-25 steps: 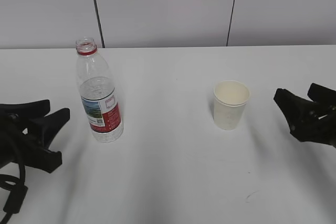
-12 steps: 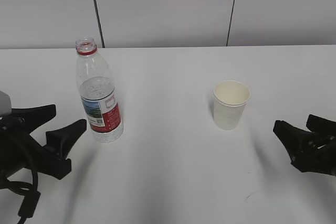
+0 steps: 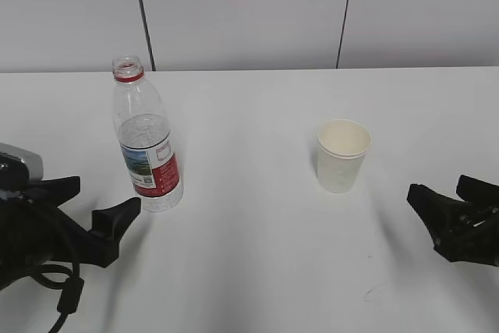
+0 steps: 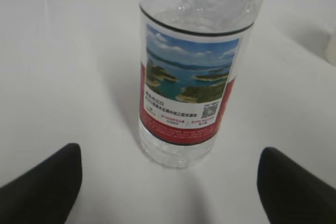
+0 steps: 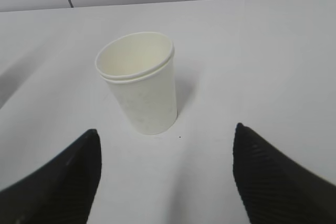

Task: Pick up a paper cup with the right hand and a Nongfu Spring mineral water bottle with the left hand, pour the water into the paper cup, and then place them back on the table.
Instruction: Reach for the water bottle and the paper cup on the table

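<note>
One bottle (image 3: pixel 146 139) and one cup (image 3: pixel 342 155) stand upright and well apart on the white surface (image 3: pixel 257 255), the bottle at left, uncapped, with water (image 4: pixel 194 3) inside it; the cup at right looks empty. Two arms flank them. The left pincer (image 3: pixel 97 208) hovers low over the surface just beside the bottle's base, its fingers (image 4: pixel 44 182) spread wide to either side of the bottle in the wrist view, not touching it. The right pincer (image 3: pixel 456 202) sits low near the right edge, apart from the cup, its fingers (image 5: pixel 273 177) likewise spread wide with the cup centred ahead of the gap. Neither holds anything.
</note>
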